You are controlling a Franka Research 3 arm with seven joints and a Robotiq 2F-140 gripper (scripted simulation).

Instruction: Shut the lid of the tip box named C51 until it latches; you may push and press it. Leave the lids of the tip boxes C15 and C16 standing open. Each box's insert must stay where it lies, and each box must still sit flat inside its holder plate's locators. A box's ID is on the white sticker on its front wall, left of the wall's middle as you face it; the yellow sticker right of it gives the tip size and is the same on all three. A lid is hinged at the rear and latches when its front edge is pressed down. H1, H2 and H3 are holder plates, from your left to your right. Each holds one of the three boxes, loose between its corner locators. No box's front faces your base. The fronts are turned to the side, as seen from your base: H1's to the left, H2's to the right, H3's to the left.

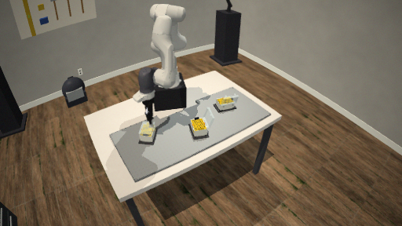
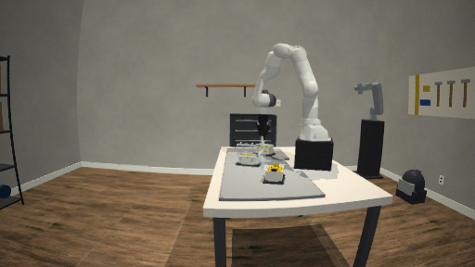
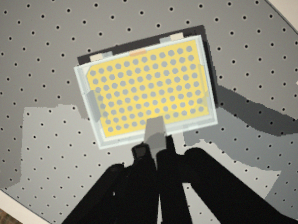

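Observation:
Three tip boxes with yellow inserts sit on holder plates on the grey mat. The box at the left of the top view [image 1: 147, 132] has its clear lid lying down flat over the insert; the wrist view [image 3: 148, 91] shows the same. My gripper [image 1: 149, 118] is shut and empty, pointing down, with its tips [image 3: 157, 137] over one long edge of that lid. I cannot tell whether they touch it. The middle box [image 1: 199, 125] and the right box [image 1: 225, 102] have their lids standing open. The ID stickers are too small to read.
My black base block [image 1: 169, 95] stands just behind the mat [image 1: 188, 131]. In the exterior view my gripper [image 2: 263, 135] hangs over the farthest box [image 2: 265, 148]. The table edge lies well away from the lidded box in the wrist view.

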